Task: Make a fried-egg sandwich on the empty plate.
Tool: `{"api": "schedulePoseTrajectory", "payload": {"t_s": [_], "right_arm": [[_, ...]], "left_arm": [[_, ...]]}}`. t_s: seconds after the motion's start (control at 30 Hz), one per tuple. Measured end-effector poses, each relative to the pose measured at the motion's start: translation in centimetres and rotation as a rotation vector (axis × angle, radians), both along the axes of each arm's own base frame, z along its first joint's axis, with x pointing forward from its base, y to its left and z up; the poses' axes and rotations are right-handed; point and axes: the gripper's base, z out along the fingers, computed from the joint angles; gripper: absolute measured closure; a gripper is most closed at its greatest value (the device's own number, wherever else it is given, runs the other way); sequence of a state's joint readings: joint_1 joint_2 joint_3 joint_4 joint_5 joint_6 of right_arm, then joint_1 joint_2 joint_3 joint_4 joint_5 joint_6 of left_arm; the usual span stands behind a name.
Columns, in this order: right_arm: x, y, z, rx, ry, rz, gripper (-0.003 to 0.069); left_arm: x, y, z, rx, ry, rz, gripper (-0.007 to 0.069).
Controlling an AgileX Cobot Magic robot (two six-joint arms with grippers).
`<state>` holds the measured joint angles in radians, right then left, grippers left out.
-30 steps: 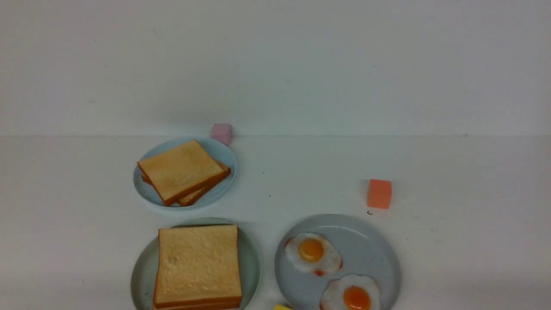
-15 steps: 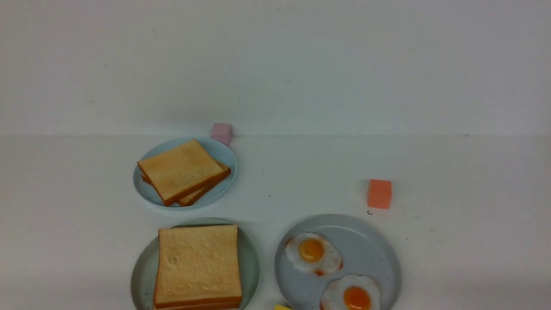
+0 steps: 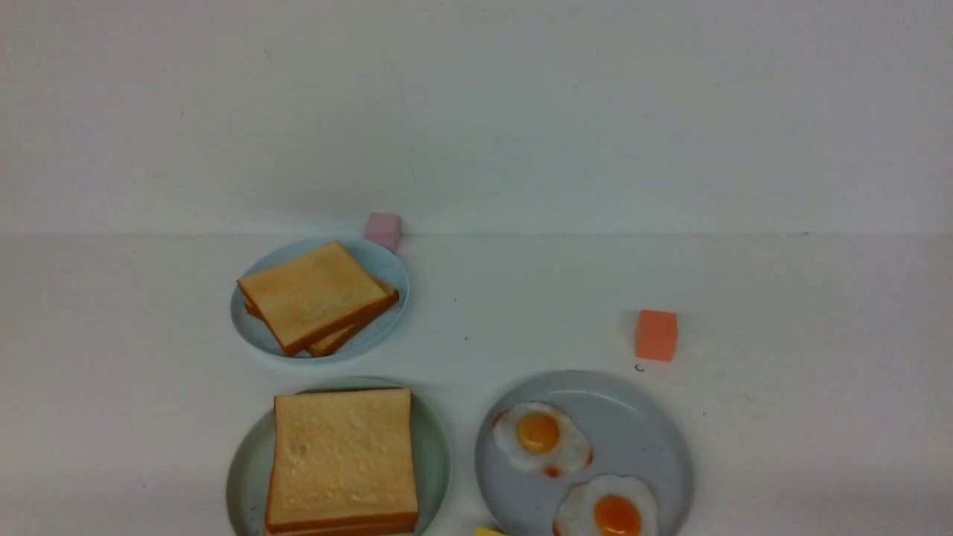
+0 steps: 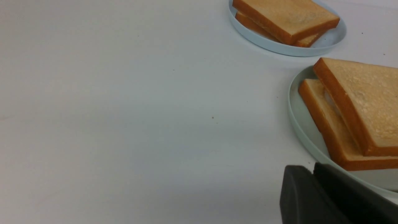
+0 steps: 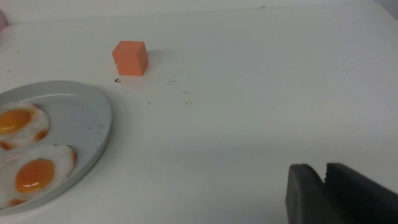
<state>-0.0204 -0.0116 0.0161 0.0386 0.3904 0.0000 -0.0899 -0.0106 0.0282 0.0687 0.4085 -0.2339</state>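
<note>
Three plates fill the lower half of the front view. At centre left, the small light-blue plate (image 3: 391, 286) carries two spare toast slices (image 3: 316, 296), with a pink cube (image 3: 383, 229) just behind its rim. Below it, at the bottom edge, sits the mint-green plate (image 3: 434, 439), and on it the fried-egg sandwich (image 3: 341, 458): a top slice lying skewed over a lower one. Whether an egg sits between them is hard to say; the left wrist view shows only a pale sliver in the gap at the upper right of that frame. To the right, the grey plate (image 3: 640, 424) holds two fried eggs (image 3: 541, 438), one nearer the bottom edge than the other. An orange cube (image 3: 656, 335) stands just beyond that plate, and a yellow scrap (image 3: 488, 531) peeks in at the bottom between the two near plates.

Neither arm appears in the front view. The left gripper (image 4: 312, 174), low right in its own frame, has its fingers pressed together on nothing, close to the mint-green plate's near rim. The right gripper (image 5: 323, 177), low right in its frame, shows a narrow slit between its fingers and holds nothing, well apart from the grey plate.

From here the task looks essentially finished. The likeliest trouble is the left gripper clipping the plate's rim as it moves off, which could jolt the overhanging top slice further askew or slide it off.
</note>
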Motion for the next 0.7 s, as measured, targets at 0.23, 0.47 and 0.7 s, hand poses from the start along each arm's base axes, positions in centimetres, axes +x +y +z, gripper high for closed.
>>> {"api": "schedulePoseTrajectory", "payload": {"t_s": [0.23,0.47,0.7], "right_arm": [[0.0,0.0,0.0,0.0,0.0,0.0,0.0518],[0.0,0.0,0.0,0.0,0.0,0.0,0.051],[0.0,0.0,0.0,0.0,0.0,0.0,0.0501]], "left_arm": [[0.0,0.0,0.0,0.0,0.0,0.0,0.0554],[0.0,0.0,0.0,0.0,0.0,0.0,0.0554],[0.0,0.0,0.0,0.0,0.0,0.0,0.0554]]}}
